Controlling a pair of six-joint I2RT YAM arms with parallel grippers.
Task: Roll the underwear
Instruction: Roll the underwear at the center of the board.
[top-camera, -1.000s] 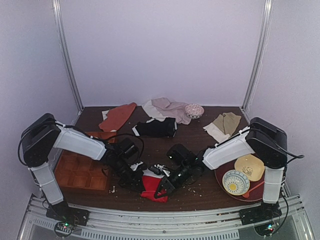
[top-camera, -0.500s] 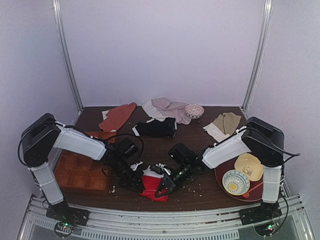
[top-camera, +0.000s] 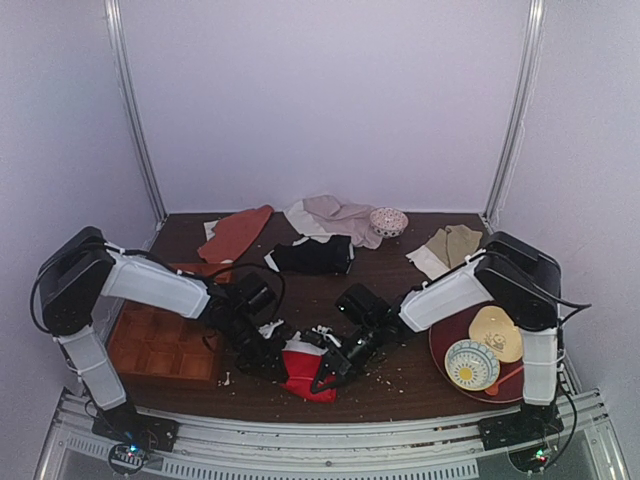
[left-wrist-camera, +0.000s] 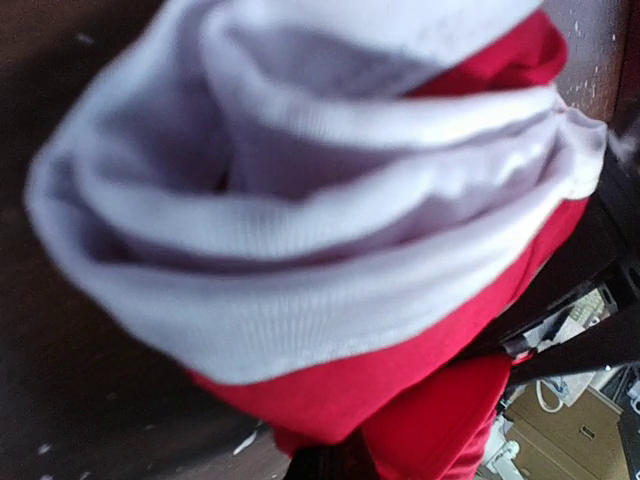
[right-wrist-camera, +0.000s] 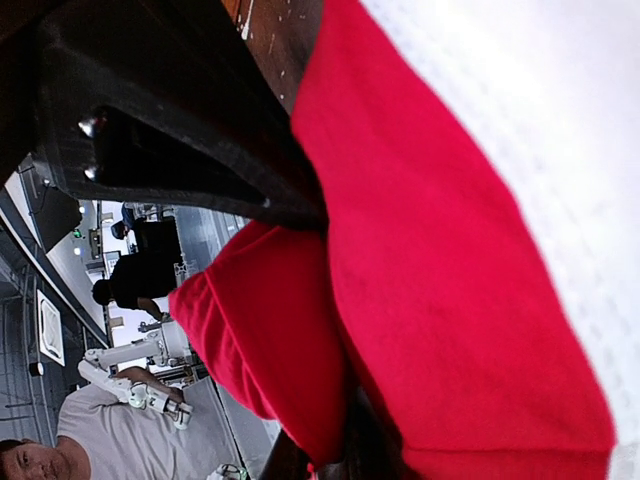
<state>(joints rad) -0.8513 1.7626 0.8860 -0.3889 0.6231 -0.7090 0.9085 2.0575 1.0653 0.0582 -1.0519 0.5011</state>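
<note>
Underwear (top-camera: 303, 368) bunched, near front table (top-camera: 390, 265) edge

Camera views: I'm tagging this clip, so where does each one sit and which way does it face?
Top external: above and behind the arms, looking down across the table; both arms show, the left gripper and right gripper meeting at the underwear.
Left wrist: on the left arm, close to the rolled white band of the underwear; dark gripper parts show at the right edge.
Right wrist: on the right arm, facing red fabric with the room beyond; one dark finger shows.
Shared: all three see the underwear.
</note>
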